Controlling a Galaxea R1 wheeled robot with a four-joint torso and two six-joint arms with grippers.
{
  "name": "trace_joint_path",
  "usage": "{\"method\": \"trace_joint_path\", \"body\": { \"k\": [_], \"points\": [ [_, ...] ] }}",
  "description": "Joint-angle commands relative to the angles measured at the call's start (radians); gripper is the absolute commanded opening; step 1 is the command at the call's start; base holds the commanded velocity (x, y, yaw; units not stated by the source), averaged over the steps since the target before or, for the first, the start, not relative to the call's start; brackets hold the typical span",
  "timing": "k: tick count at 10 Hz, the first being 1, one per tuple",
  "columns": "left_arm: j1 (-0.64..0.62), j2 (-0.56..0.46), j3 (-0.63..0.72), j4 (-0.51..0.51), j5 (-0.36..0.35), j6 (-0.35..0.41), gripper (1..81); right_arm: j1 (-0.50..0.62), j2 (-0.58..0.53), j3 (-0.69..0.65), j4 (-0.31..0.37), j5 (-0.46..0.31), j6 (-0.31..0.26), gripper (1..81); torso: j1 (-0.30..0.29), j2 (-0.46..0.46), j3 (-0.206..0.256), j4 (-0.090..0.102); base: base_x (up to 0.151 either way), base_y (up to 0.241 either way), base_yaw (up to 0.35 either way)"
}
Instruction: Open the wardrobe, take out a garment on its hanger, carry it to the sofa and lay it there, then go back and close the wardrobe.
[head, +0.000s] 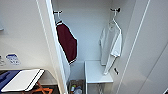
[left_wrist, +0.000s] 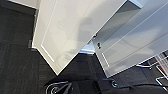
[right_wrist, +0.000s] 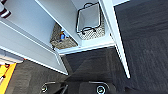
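The wardrobe stands open in front of me in the head view, white inside. Its left door and right door are swung out towards me. The garment, a white short-sleeved T-shirt, hangs at the right of the inside on a white hanger hooked on a dark peg. In the left wrist view both open doors are seen from above, with a small handle on one. The right wrist view looks down at the wardrobe's bottom.
A maroon jacket with white trim hangs at the wardrobe's left. Below the shirt is a white shelf. Two baskets sit at the bottom. A white board on a stand and something blue lie at the lower left. Dark carpet covers the floor.
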Motion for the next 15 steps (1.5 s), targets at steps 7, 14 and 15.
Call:
{"method": "trace_joint_path", "body": {
  "k": [7, 14, 15],
  "points": [
    [0.036, 0.437, -0.516, 0.031, 0.286, -0.079, 81.1, -0.193, 0.502, -0.536, -0.008, -0.136, 0.041, 81.1, -0.001, -0.002, 0.001, 0.0, 0.0, 0.0, 0.0],
    [-0.066, 0.621, -0.718, 0.083, 0.445, -0.071, 81.1, -0.224, 0.808, -0.917, -0.018, -0.2, 0.024, 81.1, -0.002, -0.002, 0.001, 0.0, 0.0, 0.0, 0.0],
    [-0.082, 0.644, -0.74, 0.083, 0.445, -0.071, 81.1, -0.227, 0.846, -0.965, -0.018, -0.202, 0.024, 81.1, -0.002, -0.002, 0.001, 0.0, 0.0, 0.0, 0.0]
  ]
}}
